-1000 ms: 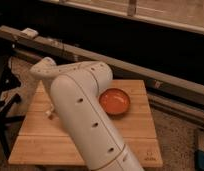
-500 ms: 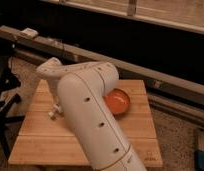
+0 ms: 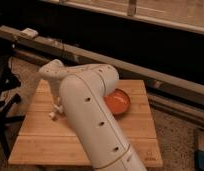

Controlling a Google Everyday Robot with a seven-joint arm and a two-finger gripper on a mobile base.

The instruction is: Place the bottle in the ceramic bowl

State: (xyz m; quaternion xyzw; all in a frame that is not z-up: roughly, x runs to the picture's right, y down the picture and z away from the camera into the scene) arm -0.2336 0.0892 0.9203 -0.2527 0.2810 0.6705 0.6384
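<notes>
The ceramic bowl (image 3: 119, 102), orange inside with a darker rim, sits on the wooden table (image 3: 140, 135) right of centre. The arm's white body covers its left edge. My arm (image 3: 90, 115) rises from the bottom of the view and bends left and down. The gripper (image 3: 55, 112) hangs low over the left part of the table, well left of the bowl. A small pale piece shows at its tip. I cannot tell whether that is the bottle. No bottle shows clearly anywhere else.
The table is a small butcher-block top with edges close on all sides. A dark stand (image 3: 7, 100) is at its left. A long ledge (image 3: 160, 80) runs behind it. A blue object (image 3: 202, 152) sits on the floor at the right.
The arm's upper joint has swung to the right and the arm body now covers more of the bowl's left side. The bowl has not moved.
</notes>
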